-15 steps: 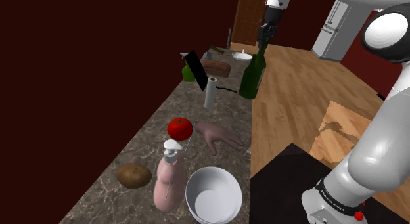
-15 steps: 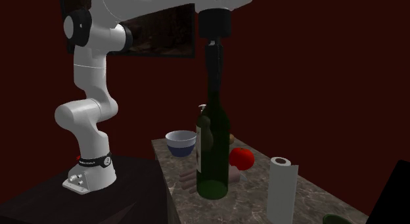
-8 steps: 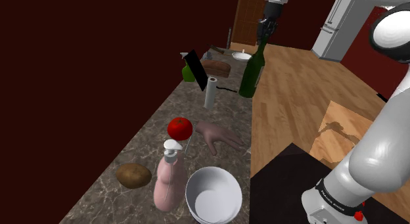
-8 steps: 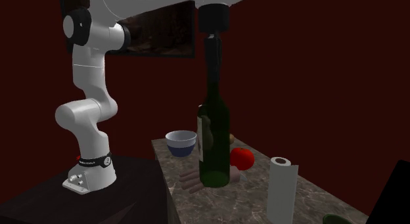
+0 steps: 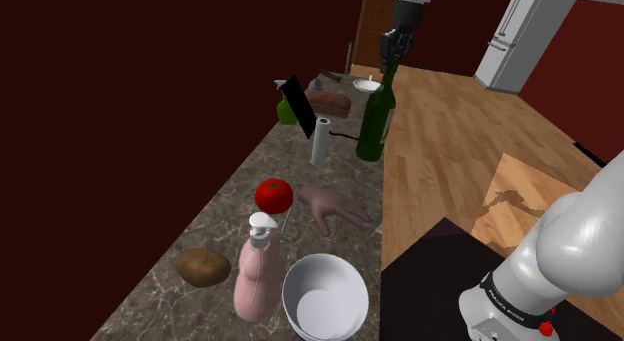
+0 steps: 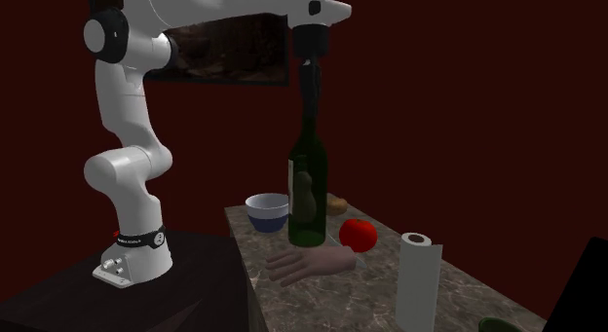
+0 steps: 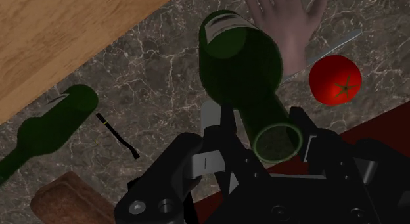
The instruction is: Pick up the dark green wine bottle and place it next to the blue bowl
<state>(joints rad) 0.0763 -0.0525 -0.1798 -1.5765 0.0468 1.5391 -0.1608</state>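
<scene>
Now | gripper clenched on neck of green wine bottle | bottle upright, prob off counter, well apart from bowl | done: pick | left: carry to bowl, set beside it, release

A long worktop of brown-grey marbled stone carries everything. At its near end a blue round bowl stands just beside an upright pink pump bottle, and a brown potato lies next to that. Further along lie a red tomato and a skin-coloured model hand, flat on the stone. Beyond them are a white paper roll standing upright, a leaning black flat slab and a brown loaf.
</scene>
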